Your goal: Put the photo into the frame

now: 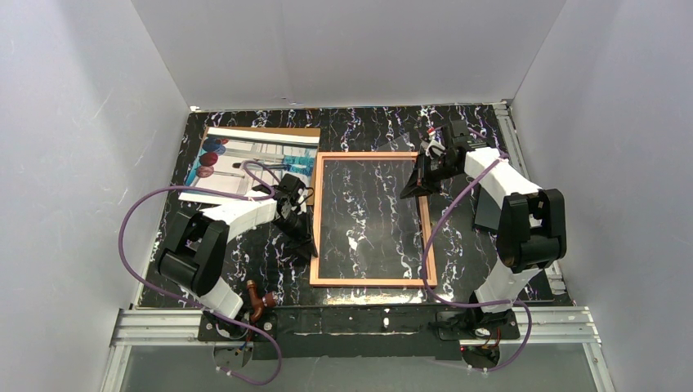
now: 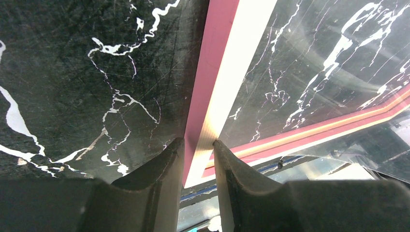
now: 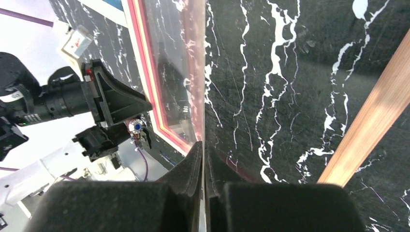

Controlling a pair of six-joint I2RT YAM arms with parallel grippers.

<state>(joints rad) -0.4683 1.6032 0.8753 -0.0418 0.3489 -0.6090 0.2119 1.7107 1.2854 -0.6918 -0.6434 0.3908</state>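
Photo (image 1: 233,155) lies face-up at the surface's (image 1: 359,122) far left, apart from the frame (image 1: 372,282), where left fingers (image 2: 164,164) clamp the left rail and right fingers (image 3: 191,164) pinch the clear pane (image 3: 176,48) edge; best to hold both grips steady.

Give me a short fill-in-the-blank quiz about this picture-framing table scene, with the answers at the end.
1. The left pincer clamps a rail of the ___.
2. The photo lies on a ___ backing board.
3. Through the frame's clear pane, only the black marbled ___ shows.
Missing words: frame; brown; table.
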